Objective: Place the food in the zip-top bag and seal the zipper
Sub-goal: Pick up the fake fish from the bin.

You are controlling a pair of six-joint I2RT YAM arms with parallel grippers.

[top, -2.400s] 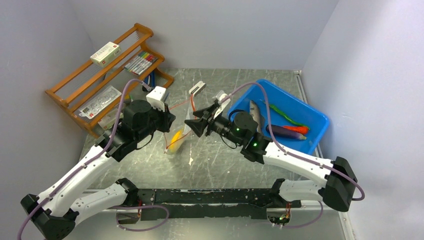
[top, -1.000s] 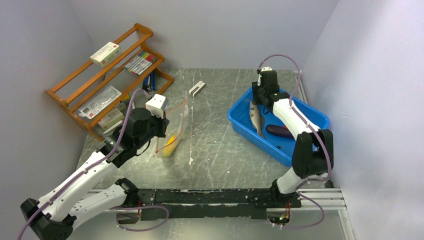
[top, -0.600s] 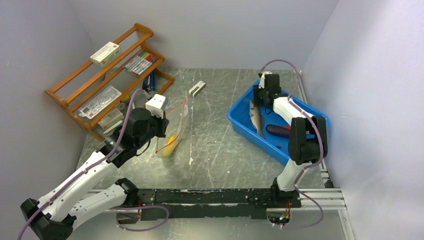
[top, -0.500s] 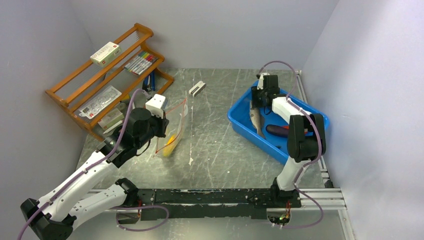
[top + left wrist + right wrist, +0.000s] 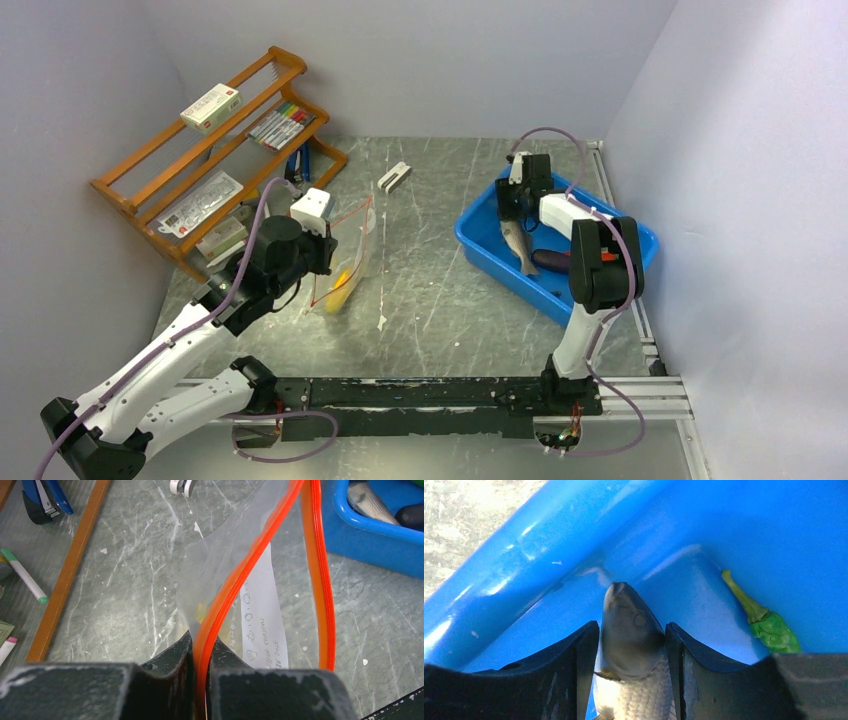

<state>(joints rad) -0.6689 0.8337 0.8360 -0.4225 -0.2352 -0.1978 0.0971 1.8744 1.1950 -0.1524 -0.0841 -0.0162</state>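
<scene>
**Two arms, one bag, one bin.** The left gripper (image 5: 201,652), jaws pressed together, pinches one lip of the clear, crinkly zip-top bag (image 5: 352,245) at its red-orange zipper strip (image 5: 260,555). The bag's mouth gapes, and one yellow banana-like toy (image 5: 340,290) lies inside. Well apart to the right, the blue plastic bin (image 5: 515,285) shows four foods: one silver-grey fish (image 5: 634,690), one dark purple eggplant (image 5: 550,261), one red pepper and one long green pod (image 5: 769,627). The right gripper (image 5: 630,642) straddles the fish's head, whose snout lies near the bin's corner wall. Whether the jaws clamp it cannot be told. The right arm hides part of the bin.
</scene>
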